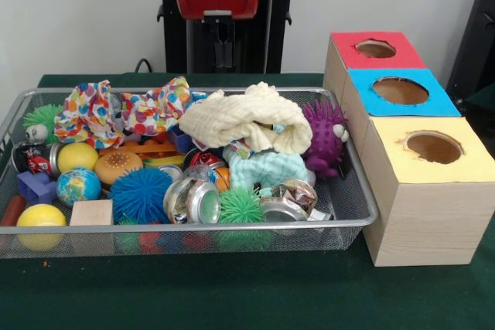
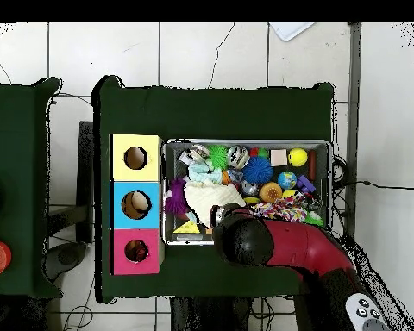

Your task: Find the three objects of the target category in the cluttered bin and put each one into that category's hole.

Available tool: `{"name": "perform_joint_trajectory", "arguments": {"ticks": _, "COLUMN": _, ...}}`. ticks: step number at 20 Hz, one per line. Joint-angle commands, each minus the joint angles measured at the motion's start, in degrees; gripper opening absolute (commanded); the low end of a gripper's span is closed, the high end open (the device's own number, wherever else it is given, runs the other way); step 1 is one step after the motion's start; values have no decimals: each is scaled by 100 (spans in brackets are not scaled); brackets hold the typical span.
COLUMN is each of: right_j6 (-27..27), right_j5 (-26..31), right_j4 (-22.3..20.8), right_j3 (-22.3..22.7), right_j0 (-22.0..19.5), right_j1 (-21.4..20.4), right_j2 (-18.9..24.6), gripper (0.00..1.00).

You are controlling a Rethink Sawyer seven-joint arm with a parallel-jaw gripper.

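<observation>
The silver wire mesh bin (image 1: 232, 226) is full of clutter; it also shows in the overhead view (image 2: 245, 143). No duckling, bear or tiger plush shows in either view. A cream cloth (image 1: 244, 117), a mint cloth (image 1: 267, 168) and a spotted cloth (image 1: 124, 110) cover much of the pile. The red-surround hole (image 1: 376, 49) tops the far end of the wooden box row, and in the overhead view (image 2: 137, 252) it shows something dark inside. My gripper (image 1: 224, 52) hangs behind the bin's far rim under the red wrist, low over the table. It is closed.
A purple spiky hedgehog (image 1: 325, 137) leans at the bin's right end. A blue spiky ball (image 1: 141, 195), a green spiky ball (image 1: 240, 206), a globe ball (image 1: 78, 185), a wooden block (image 1: 91, 212) and tins (image 1: 192, 200) lie along the front. The blue hole (image 1: 400, 90) adjoins the red one; the yellow hole is at the other end.
</observation>
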Motion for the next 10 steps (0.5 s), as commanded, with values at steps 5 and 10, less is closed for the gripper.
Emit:
{"name": "perform_joint_trajectory", "arguments": {"ticks": 5, "right_j6": -404, "right_j5": 62, "right_j4": -474, "right_j3": -68, "right_j0": -180, "right_j1": 57, "right_j2": 440, "gripper": 0}}
{"name": "perform_joint_trajectory", "arguments": {"ticks": 10, "right_j6": -353, "right_j5": -23, "right_j4": -498, "right_j3": -62, "right_j0": -212, "right_j1": 69, "right_j2": 454, "gripper": 0}}
